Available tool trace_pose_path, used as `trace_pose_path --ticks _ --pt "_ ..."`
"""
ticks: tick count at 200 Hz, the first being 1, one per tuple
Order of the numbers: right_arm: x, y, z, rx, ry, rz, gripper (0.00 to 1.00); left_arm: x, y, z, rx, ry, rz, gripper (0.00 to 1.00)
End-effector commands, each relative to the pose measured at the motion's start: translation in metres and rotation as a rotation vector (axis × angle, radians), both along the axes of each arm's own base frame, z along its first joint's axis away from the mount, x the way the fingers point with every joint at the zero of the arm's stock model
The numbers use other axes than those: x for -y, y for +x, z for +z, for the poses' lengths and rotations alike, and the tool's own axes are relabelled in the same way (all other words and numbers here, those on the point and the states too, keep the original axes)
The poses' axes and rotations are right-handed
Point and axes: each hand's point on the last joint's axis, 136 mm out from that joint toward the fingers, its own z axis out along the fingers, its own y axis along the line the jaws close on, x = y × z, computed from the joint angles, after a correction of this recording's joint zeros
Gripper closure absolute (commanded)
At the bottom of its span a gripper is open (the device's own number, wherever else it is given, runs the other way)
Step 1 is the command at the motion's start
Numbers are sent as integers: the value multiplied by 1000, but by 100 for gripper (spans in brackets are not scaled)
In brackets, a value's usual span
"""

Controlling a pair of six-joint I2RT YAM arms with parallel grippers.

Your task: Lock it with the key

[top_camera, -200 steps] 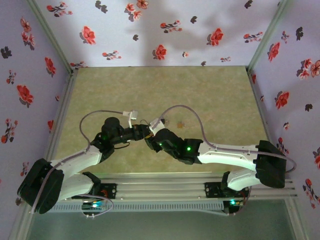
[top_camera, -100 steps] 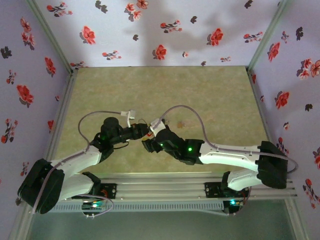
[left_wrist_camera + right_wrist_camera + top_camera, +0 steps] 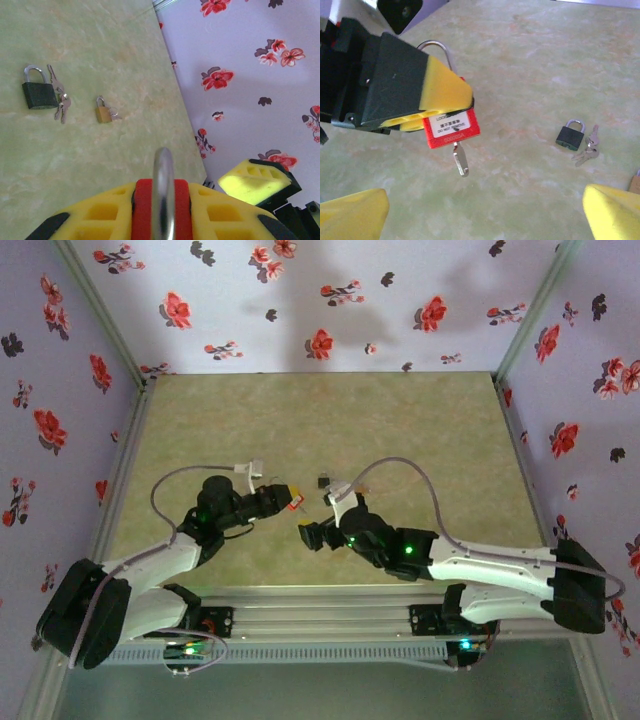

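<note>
My left gripper (image 3: 288, 499) is shut on the red padlock (image 3: 451, 127), its yellow fingers (image 3: 442, 90) clamping the body from both sides. The padlock's silver shackle (image 3: 163, 185) stands up between the pads in the left wrist view. The tiny key (image 3: 461, 161) sticks out of the padlock's underside, pointing level toward my right gripper; it looks grey here. My right gripper (image 3: 485, 220) is open a little apart from the key, with its yellow fingertips (image 3: 352, 216) spread wide and nothing between them. From above, the right gripper (image 3: 311, 534) sits a little right of and nearer than the left one.
A dark padlock (image 3: 570, 135) with a small bunch of keys (image 3: 587, 150) lies on the green mat, also seen from the left wrist as the dark padlock (image 3: 39, 92). A small brass padlock (image 3: 103, 112) lies beside it. Flowered walls (image 3: 320, 300) enclose the table.
The right gripper, which was pressed up against the left gripper's tip, has drawn back to the right and now stands open. The left gripper shifted slightly left.
</note>
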Motion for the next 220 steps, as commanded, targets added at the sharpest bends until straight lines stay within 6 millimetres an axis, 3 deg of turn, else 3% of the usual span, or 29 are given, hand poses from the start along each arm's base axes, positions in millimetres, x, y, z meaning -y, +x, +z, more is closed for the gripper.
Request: trace_pose_path --ticks 1,73,146,174,220 --pt "14 6 7 -31 100 -123 0 -2 6 12 30 -61 25 100" --pt "61 14 7 -199 482 -434 0 5 22 0 -78 -189 75 100" --pt "106 16 -19 -324 823 -669 1 29 20 -13 -118 -191 135 100" --pt "106 17 -24 -363 871 -705 4 37 24 -21 -157 -220 149 100" --pt "87 20 -29 -426 912 -715 11 58 26 -26 -199 -265 149 100"
